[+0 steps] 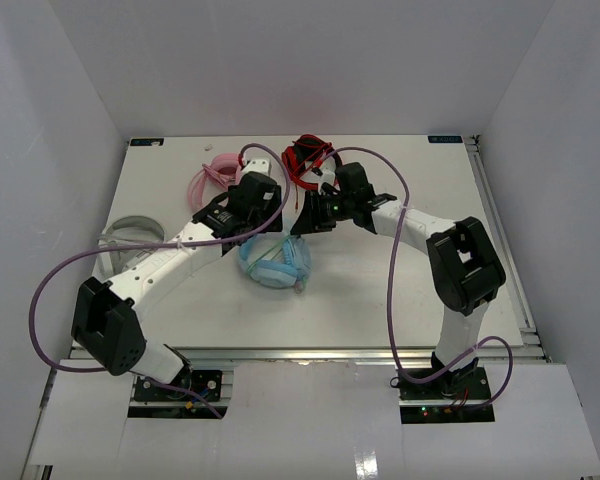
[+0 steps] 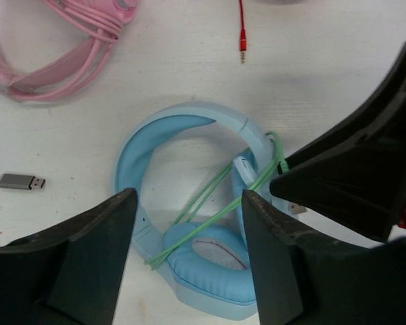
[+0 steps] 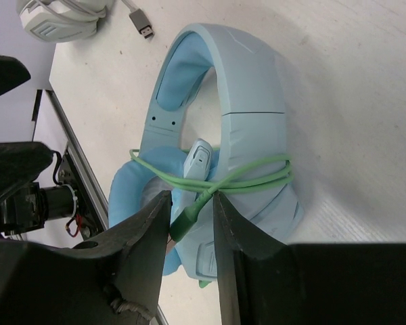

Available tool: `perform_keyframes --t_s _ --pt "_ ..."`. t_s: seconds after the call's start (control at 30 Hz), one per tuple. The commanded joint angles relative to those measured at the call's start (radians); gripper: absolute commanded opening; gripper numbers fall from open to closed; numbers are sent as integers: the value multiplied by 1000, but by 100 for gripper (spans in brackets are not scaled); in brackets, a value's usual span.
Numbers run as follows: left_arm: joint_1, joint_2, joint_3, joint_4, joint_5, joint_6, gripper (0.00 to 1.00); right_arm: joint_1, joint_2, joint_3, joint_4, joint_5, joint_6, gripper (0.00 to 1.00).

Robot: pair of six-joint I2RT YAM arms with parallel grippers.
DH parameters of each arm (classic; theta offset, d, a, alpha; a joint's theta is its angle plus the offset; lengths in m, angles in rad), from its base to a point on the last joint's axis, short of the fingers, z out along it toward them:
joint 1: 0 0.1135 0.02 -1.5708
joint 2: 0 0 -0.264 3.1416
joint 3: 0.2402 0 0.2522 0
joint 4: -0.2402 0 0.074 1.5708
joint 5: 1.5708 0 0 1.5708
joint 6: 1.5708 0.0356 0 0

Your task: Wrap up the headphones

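Observation:
The light blue headphones [image 1: 275, 262] lie flat mid-table, headband [image 2: 189, 128] arching away from the ear cups. Their thin pale green cable [image 3: 257, 179] is looped around one cup and crosses the other cup [image 2: 213, 267]. My left gripper [image 2: 189, 196] hovers over the ear cup, open wide with nothing between its fingers. My right gripper [image 3: 191, 198] is close over the other side, with its jaws a little apart. The cable's green plug end [image 3: 183, 220] sits between them, with a gap beside it. In the top view both grippers [image 1: 255, 232] [image 1: 305, 222] meet above the headphones.
A pink headset [image 1: 215, 175] with its coiled cable lies behind the left arm. A grey-white headset [image 1: 130, 235] sits at the table's left. Red cables [image 1: 308, 155] are at the back middle. A USB plug [image 2: 20, 181] and a red jack plug [image 2: 242, 44] lie loose nearby.

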Motion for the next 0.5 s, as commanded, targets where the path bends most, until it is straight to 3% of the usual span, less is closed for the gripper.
perform_keyframes --t_s 0.0,0.1,0.23,0.47 --pt "-6 -85 -12 37 102 38 71 20 18 62 11 -20 14 38" --pt "-7 -112 -34 78 260 98 65 23 26 69 11 -16 20 38" --pt "-26 -134 -60 107 357 165 64 25 31 75 11 -14 32 38" --pt "-125 -111 -77 106 284 216 62 27 30 76 11 3 54 38"
